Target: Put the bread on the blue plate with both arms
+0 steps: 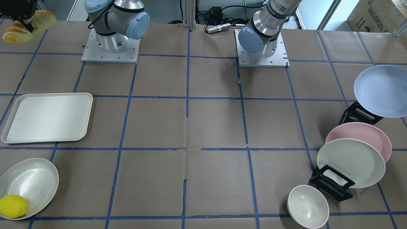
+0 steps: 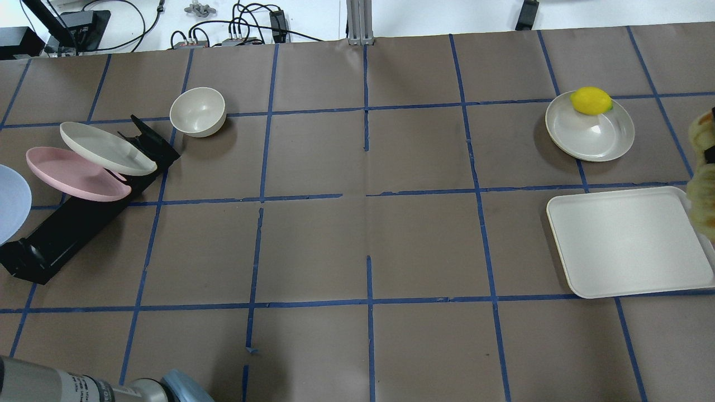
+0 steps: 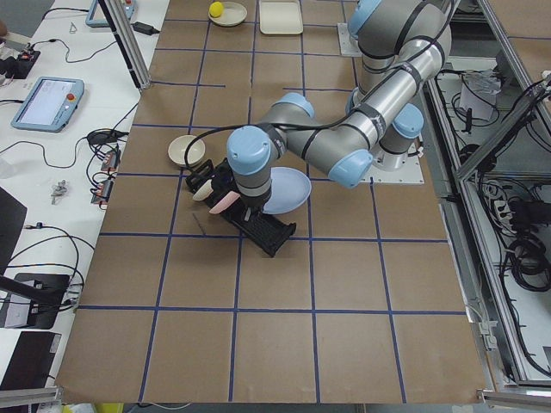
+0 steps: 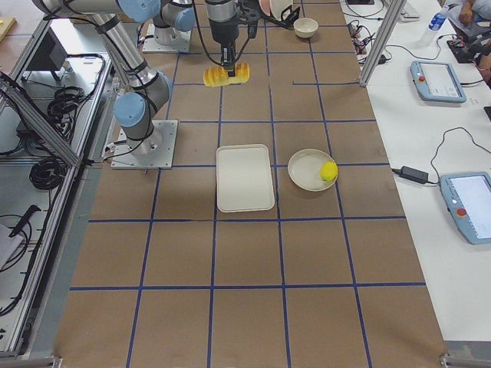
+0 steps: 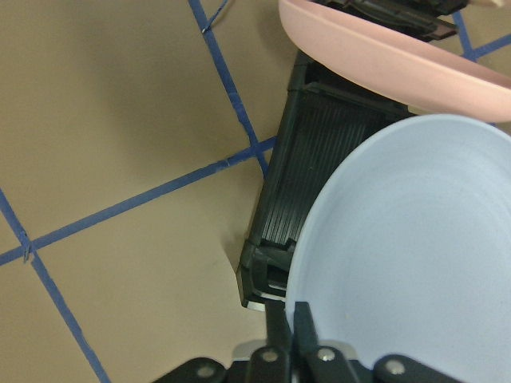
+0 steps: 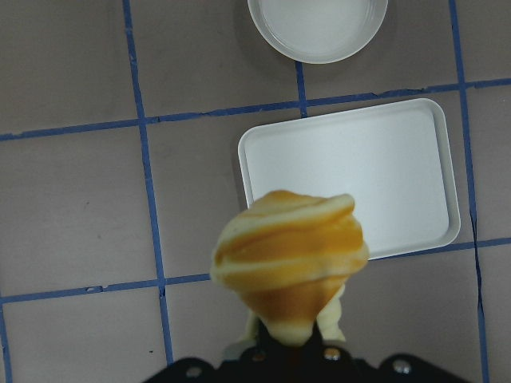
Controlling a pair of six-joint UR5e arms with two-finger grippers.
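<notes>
1. Right gripper [image 1: 28, 26]: fingers pinch the bread [image 1: 19, 31], high above the tabletop [image 1: 216, 127]
2. Left gripper [image 5: 291, 329]: fingers pinch the blue plate [image 5: 415, 255] at its rim, by the black rack [image 5: 319, 159]
3. Corner cardboard box [image 1: 378, 16] reads "UNIVERSAL"

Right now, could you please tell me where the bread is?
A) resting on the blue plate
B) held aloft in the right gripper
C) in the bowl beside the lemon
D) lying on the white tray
B: the bread hangs pinched in the right gripper, clear of the white tray below it, and there is no bread on the blue plate.
</notes>
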